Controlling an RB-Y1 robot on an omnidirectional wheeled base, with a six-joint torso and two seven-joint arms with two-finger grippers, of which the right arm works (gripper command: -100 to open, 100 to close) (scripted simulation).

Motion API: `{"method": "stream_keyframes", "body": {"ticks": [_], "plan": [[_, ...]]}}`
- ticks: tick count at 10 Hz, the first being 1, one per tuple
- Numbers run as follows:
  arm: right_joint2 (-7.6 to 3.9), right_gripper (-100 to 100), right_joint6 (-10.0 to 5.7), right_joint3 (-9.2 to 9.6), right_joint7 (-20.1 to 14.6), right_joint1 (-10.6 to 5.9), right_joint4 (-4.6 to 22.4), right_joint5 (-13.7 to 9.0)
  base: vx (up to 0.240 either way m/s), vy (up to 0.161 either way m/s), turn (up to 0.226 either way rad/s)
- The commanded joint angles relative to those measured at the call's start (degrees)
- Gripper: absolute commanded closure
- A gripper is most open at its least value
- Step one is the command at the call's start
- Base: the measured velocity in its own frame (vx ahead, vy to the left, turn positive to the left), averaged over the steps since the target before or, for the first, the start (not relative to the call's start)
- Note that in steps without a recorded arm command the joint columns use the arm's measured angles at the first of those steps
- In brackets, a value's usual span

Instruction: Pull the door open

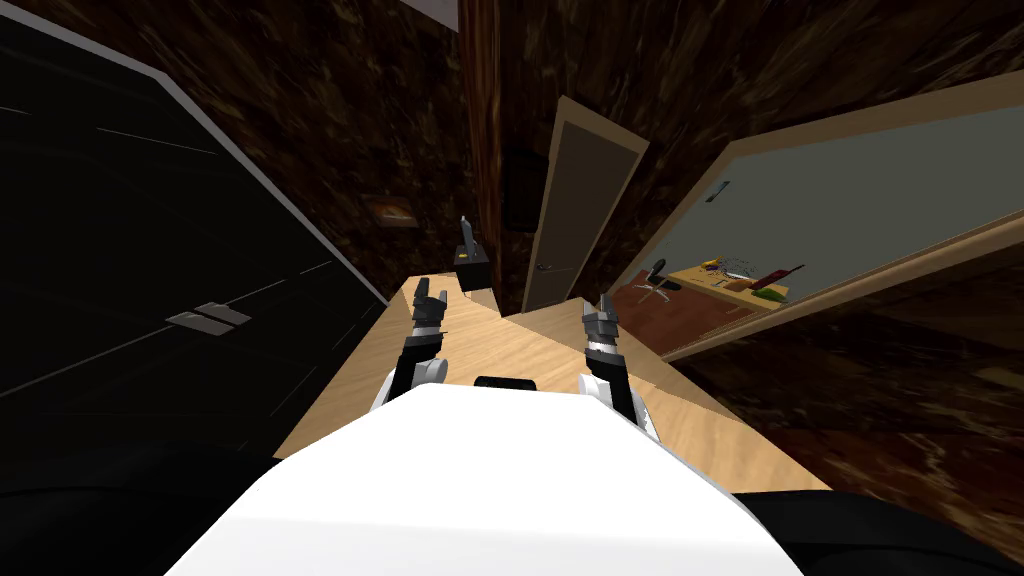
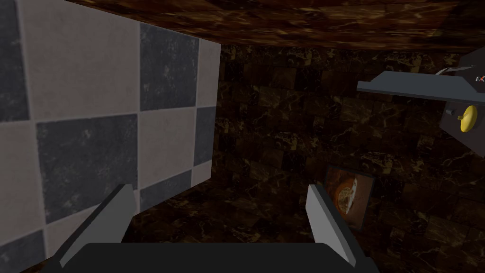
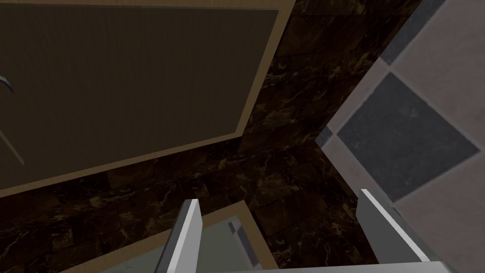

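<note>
- The door (image 1: pixel 585 200) is at 12 o'clock from me, at the far end of the wood floor (image 1: pixel 520 350). It lies flat in the dark marbled wall and has a brown panel and a tan frame.
- Its handle (image 1: pixel 543 266) is small and sits at 7 o'clock on the panel.
- The right gripper (image 1: pixel 603 312) hangs over the floor at 6 o'clock from the door, well apart from it, and touches nothing.
- In the right wrist view the fingers (image 3: pixel 189 227) are spread wide with nothing between them. The door (image 3: pixel 142 80) lies beyond them, and its curved handle (image 3: pixel 5 83) is far from both fingers.
- The left gripper (image 1: pixel 430 295) hangs at 9 o'clock from the right one, also over the floor. Its fingers (image 2: pixel 113 213) are spread too and hold nothing.
- A wide opening to a grey-walled room is at 3 o'clock from the door, with a chair (image 1: pixel 655 280) and a desk (image 1: pixel 735 280) near its lower edge.
- A black panel (image 1: pixel 120 250) with two grey plates (image 1: pixel 208 317) is at 9 o'clock from me.
- A dark cabinet (image 1: pixel 472 265) stands at 2 o'clock from the left gripper, near it.
- A picture (image 1: pixel 390 210) hangs on the wall at 10 o'clock from the cabinet.
</note>
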Motion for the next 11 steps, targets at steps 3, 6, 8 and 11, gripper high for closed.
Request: {"method": "stream_keyframes", "body": {"ticks": [3,6,8,11], "plan": [[-1.19,-100,-1.00,0.09,-0.2,-1.51,4.3,-0.3,0.125,-0.051,0.084],[-2.29,-100,-2.01,0.18,-0.4,-3.03,8.6,-0.7,0.175,-0.067,0.088],[-2.79,-100,-2.49,0.22,-0.5,-3.76,10.6,-0.9,0.098,-0.053,0.059],[-3.59,-100,-3.27,0.29,-0.6,-4.94,14.0,-1.1,0.078,-0.057,0.068]]}}
